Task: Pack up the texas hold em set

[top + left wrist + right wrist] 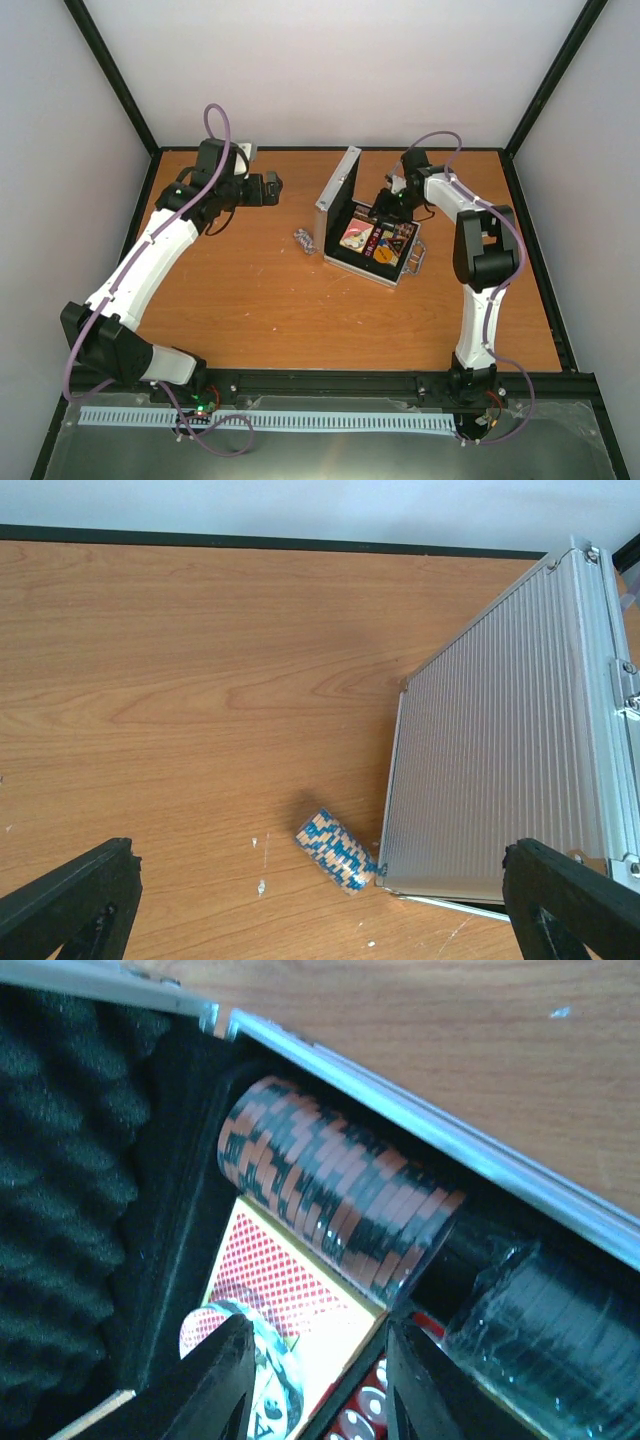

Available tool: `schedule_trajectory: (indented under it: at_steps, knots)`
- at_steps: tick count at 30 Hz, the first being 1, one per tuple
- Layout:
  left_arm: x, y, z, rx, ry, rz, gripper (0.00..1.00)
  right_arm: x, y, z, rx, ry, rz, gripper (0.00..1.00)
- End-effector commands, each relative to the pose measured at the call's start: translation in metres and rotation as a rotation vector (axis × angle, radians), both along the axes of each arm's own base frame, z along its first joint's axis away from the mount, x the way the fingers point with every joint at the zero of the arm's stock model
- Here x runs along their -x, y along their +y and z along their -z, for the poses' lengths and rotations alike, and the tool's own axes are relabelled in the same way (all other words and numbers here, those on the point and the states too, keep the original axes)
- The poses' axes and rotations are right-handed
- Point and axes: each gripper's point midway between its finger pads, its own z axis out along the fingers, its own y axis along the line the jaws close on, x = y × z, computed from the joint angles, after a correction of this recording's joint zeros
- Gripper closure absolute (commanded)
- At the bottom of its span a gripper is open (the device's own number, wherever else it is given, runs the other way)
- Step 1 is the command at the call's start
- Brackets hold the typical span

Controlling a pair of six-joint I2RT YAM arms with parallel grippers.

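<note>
The case [450,1140] stands open on the worktop [200,680]. One blue-and-tan chip stack [335,850] lies outside it, on its side, well below and away from the left gripper [320,880] and its widely spread, empty fingers [70,905]. One end of the stack touches, or nearly touches, the ribbed outside of the raised lid [500,750].

This stack is probably the awkward piece. Each chip is stiff and smooth, but nothing visible binds them, so a pinch across the round side would likely roll the stack or split it. The safer hold is at its two flat ends, pressing along the axis (the lid crowds the far end, so the room there looks tight).

The right gripper [318,1335] reaches down inside the case. Its fingers are partly apart and pinch nothing. An orange-and-black chip stack [335,1205] lies in the case just beyond its tips, over a red-backed card [290,1270]. A wrapped black stack [545,1330] sits off to one side of that stack.
</note>
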Motion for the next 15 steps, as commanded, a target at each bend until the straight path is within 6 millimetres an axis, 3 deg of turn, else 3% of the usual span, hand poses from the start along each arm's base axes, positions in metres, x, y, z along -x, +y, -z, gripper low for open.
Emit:
schedule_trajectory:
  at_steps: [1,8,15]
  knots:
    - [-0.004,0.0,-0.004,0.021,-0.012,-0.009,0.0,0.013,-0.003,-0.024,0.022,-0.028,-0.045,0.62]
    - [-0.003,0.003,-0.004,0.017,-0.016,-0.02,0.0,-0.001,-0.004,-0.043,0.071,-0.102,-0.058,0.61]
    - [-0.004,0.006,-0.006,0.011,-0.024,-0.037,0.0,-0.019,0.009,-0.043,0.257,-0.175,-0.036,0.35]
